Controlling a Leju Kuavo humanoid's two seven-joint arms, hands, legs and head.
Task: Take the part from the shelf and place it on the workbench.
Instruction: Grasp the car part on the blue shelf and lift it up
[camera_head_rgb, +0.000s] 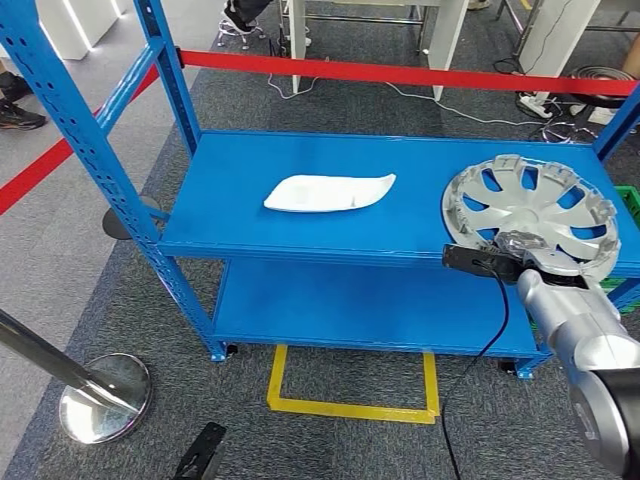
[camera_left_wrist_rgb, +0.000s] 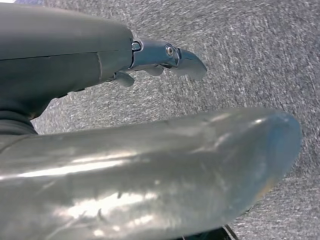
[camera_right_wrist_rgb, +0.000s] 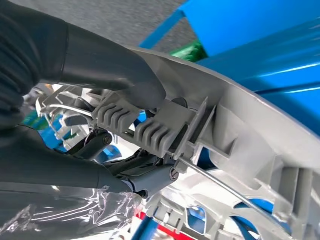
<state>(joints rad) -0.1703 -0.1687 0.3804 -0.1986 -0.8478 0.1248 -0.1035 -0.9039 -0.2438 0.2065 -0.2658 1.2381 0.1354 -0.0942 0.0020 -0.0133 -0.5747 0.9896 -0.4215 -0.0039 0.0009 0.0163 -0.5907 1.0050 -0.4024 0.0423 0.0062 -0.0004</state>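
Observation:
A silver wheel cover (camera_head_rgb: 532, 205) lies at the right end of the blue shelf's top deck (camera_head_rgb: 249, 160), its near rim hanging over the front edge. My right hand (camera_head_rgb: 521, 245) grips that near rim. In the right wrist view my dark fingers (camera_right_wrist_rgb: 105, 65) wrap over the wheel cover (camera_right_wrist_rgb: 245, 130), whose ribbed clips and wire ring face the camera. A white elongated part (camera_head_rgb: 330, 192) rests flat at the middle of the same deck. My left hand (camera_left_wrist_rgb: 113, 55) hangs over grey carpet, fingers straight and holding nothing.
The shelf's blue uprights (camera_head_rgb: 90, 140) rise at the left, with a lower deck (camera_head_rgb: 355, 305) beneath. Red barrier tape (camera_head_rgb: 392, 72) runs behind the shelf. A chrome stanchion base (camera_head_rgb: 106, 395) stands at the front left and a yellow floor outline (camera_head_rgb: 351, 405) lies below the shelf. A green crate (camera_head_rgb: 628, 200) sits at the far right.

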